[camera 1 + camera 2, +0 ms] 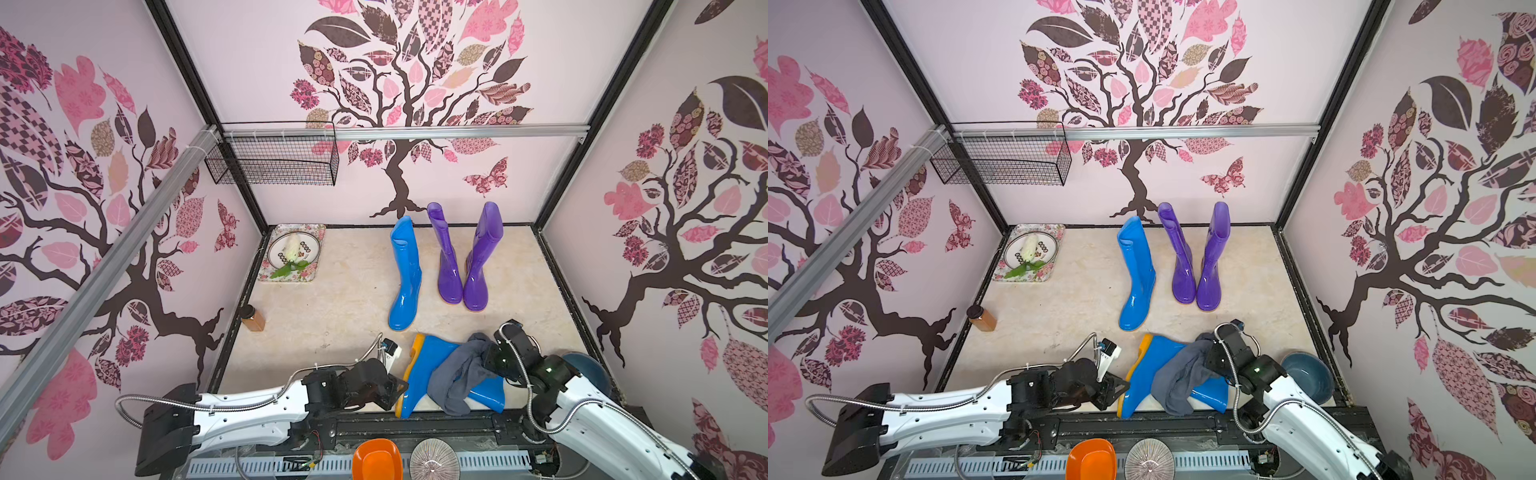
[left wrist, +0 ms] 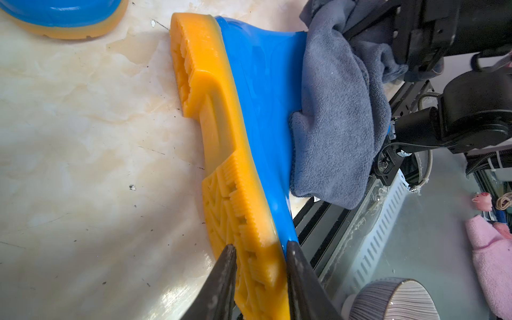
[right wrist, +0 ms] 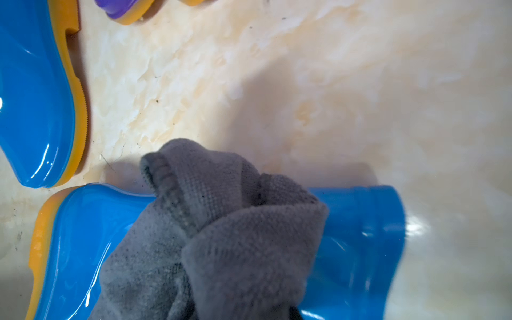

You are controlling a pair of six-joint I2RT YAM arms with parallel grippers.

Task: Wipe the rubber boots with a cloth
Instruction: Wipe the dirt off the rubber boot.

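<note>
1 blue boot [image 1: 432,361] lies on its side at the near edge of the marble table [image 1: 332,299]. Its orange sole [image 2: 221,138] faces left and its shaft runs to the right. The left gripper [image 2: 260,246] is clamped on the toe end of this boot, with 1 finger against the tread and the other against the blue upper. The dark grey cloth [image 1: 457,382] is draped over the boot's ankle and shaft. It bunches upward to the right gripper [image 1: 488,353], which pinches a fold of it. The gripper's fingertips are buried in the fabric, and the right wrist view shows gathered cloth [image 3: 221,235] over the blue shaft.

Farther back, the second blue boot [image 1: 405,274] stands upright, its toe just beside the heel of the lying one. The 2 purple boots [image 1: 446,257] [image 1: 482,257] stand side by side to its right, close to the far wall.

A floral tray [image 1: 309,276] sits in the far left corner, an amber jar [image 1: 253,318] stands by the left wall, and a dark blue bowl [image 1: 1308,374] sits at the near right.
</note>
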